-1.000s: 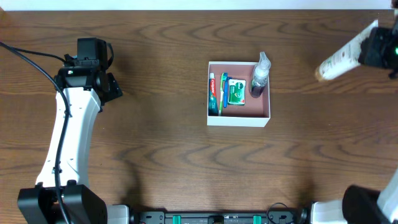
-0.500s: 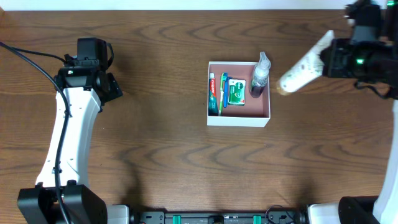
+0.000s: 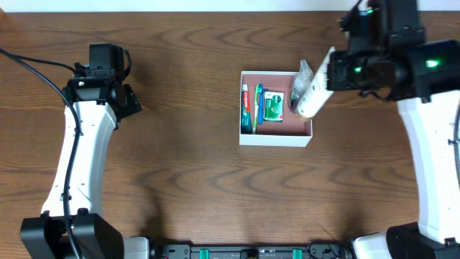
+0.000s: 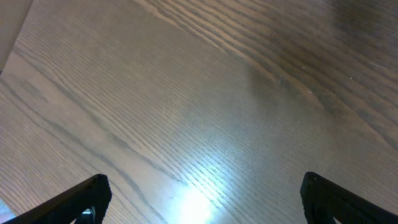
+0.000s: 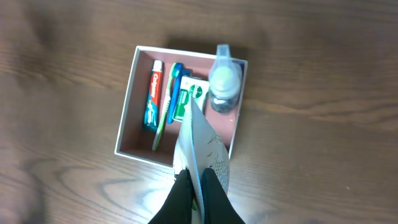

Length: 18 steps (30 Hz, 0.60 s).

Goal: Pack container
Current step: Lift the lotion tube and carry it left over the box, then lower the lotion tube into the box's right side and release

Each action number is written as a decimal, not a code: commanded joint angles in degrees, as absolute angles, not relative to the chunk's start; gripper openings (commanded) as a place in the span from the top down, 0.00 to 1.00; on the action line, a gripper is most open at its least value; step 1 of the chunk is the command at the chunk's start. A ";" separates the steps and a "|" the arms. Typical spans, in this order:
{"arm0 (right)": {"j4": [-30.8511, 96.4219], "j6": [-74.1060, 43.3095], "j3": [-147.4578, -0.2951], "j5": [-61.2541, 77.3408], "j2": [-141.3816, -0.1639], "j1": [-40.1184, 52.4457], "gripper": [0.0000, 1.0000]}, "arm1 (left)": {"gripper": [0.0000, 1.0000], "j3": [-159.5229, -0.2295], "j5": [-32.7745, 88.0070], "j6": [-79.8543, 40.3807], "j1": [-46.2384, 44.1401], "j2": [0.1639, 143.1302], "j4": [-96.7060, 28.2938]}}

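Observation:
The container (image 3: 276,141) is a shallow white box with a pink inside, at the table's middle; the right wrist view shows it from above (image 5: 124,124). In it lie a toothpaste (image 3: 246,108), two toothbrushes (image 3: 258,106), a green packet (image 3: 272,106) and a clear spray bottle (image 5: 224,84). My right gripper (image 5: 198,186) is shut on the flat crimped end of a white tube (image 3: 316,90). The tube hangs tilted over the box's right side and partly covers the bottle. Far to the left, my left gripper (image 4: 202,202) stands open over bare wood.
Dark wood table (image 3: 180,173) all around the box. The left arm (image 3: 79,151) stretches along the left side, well away from the box. A black rail (image 3: 251,252) runs along the front edge.
My right arm has carried the white tube leftward from the table's far right edge to above the container's right side. The left arm has stayed still.

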<state>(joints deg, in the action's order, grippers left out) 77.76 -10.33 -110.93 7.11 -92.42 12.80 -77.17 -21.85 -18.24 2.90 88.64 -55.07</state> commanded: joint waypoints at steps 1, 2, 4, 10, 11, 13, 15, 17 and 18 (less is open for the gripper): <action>75.77 -11.55 -108.47 7.03 -91.85 14.90 0.98 | 0.02 -76.69 -22.98 -19.20 3.09 88.68 -55.02; 75.11 -11.57 -107.28 6.87 -91.85 15.33 0.98 | 0.02 -76.69 -22.98 -19.20 3.09 88.68 -55.02; 74.17 -11.55 -105.21 5.78 -91.85 15.97 0.99 | 0.02 -76.69 -22.98 -19.20 3.09 88.68 -55.02; 70.22 -11.00 -99.66 3.27 -91.85 16.60 0.98 | 0.02 -76.69 -22.98 -19.20 3.09 88.68 -55.02; 69.47 -10.33 -99.07 3.22 -91.85 16.64 0.99 | 0.02 -76.69 -22.98 -19.20 3.09 88.68 -55.02; 67.90 -8.75 -97.82 3.20 -91.85 16.69 0.99 | 0.02 -76.69 -22.98 -19.20 3.09 88.68 -55.02; 66.57 -7.18 -96.84 3.22 -91.85 16.69 0.98 | 0.02 -76.69 -22.98 -19.20 3.09 88.68 -55.02; 65.28 -5.65 -95.92 3.20 -91.85 16.75 0.99 | 0.02 -76.69 -22.98 -19.20 3.09 88.68 -55.02; 64.47 -5.06 -95.35 3.20 -91.85 16.75 0.99 | 0.02 -76.69 -22.98 -19.20 3.09 88.68 -55.02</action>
